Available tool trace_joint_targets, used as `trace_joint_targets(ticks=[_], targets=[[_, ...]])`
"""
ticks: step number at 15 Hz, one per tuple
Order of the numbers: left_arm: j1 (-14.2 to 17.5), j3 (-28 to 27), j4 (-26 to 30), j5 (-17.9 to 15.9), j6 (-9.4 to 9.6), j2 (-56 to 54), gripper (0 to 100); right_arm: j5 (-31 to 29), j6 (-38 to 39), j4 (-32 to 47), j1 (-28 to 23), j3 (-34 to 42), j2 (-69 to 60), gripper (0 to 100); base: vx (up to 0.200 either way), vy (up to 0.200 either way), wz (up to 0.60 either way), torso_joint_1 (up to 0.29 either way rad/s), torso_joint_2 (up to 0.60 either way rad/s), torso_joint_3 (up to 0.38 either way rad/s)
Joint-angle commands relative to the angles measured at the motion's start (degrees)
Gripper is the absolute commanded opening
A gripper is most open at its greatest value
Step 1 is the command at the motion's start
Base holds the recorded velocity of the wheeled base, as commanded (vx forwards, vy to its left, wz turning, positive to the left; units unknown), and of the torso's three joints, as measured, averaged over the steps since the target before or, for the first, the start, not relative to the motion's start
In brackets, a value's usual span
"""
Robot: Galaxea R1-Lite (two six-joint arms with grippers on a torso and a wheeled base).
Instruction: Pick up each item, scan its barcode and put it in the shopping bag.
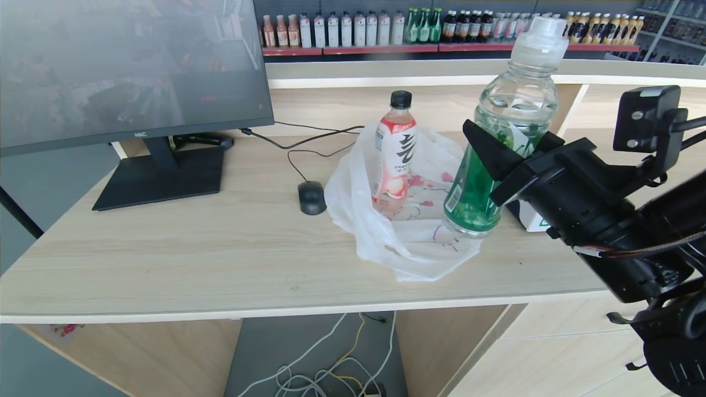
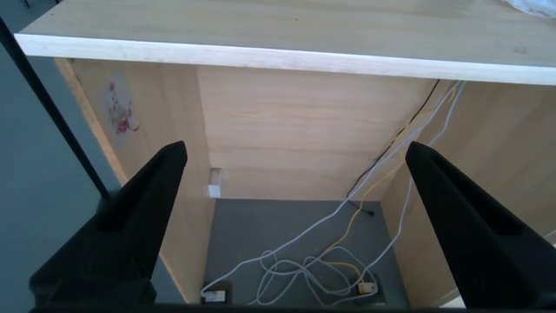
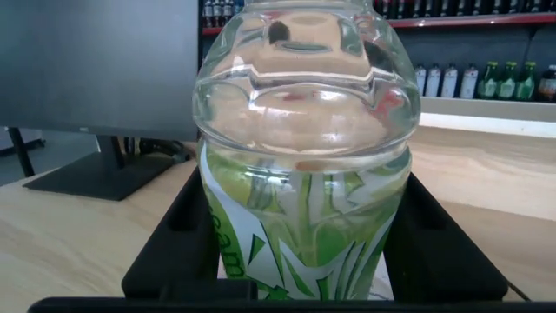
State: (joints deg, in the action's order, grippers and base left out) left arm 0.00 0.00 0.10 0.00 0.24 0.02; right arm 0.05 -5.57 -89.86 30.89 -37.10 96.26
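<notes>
My right gripper (image 1: 510, 160) is shut on a clear water bottle (image 1: 504, 132) with a green label and white cap, holding it upright above the right edge of the white shopping bag (image 1: 408, 220). The same bottle (image 3: 304, 174) stands between the black fingers (image 3: 169, 239) in the right wrist view. A pink peach drink bottle (image 1: 394, 157) with a black cap stands upright inside the bag. My left gripper (image 2: 295, 217) hangs open at about the height of the counter top, in front of the space under it, with nothing between its fingers.
A monitor (image 1: 129, 66) on a black stand fills the counter's back left. A black mouse (image 1: 311, 197) lies just left of the bag. A small white box (image 1: 530, 220) sits behind my right gripper. Cables (image 2: 321, 261) lie on the floor under the counter.
</notes>
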Motion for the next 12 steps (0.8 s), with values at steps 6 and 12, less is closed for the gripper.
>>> trace_joint_targets(ticks=[6,12], targets=[[0.0,0.0,0.0,0.0,0.02,0.1,100,-0.1,0.2,-0.1,-0.7,-4.2,7.8,0,0.000,0.000,0.00,0.000,0.00,0.000],[0.0,0.0,0.0,0.0,0.02,0.0,100,-0.1,0.2,-0.1,-1.0,-10.5,14.2,0,0.000,0.000,0.00,0.000,0.00,0.000]])
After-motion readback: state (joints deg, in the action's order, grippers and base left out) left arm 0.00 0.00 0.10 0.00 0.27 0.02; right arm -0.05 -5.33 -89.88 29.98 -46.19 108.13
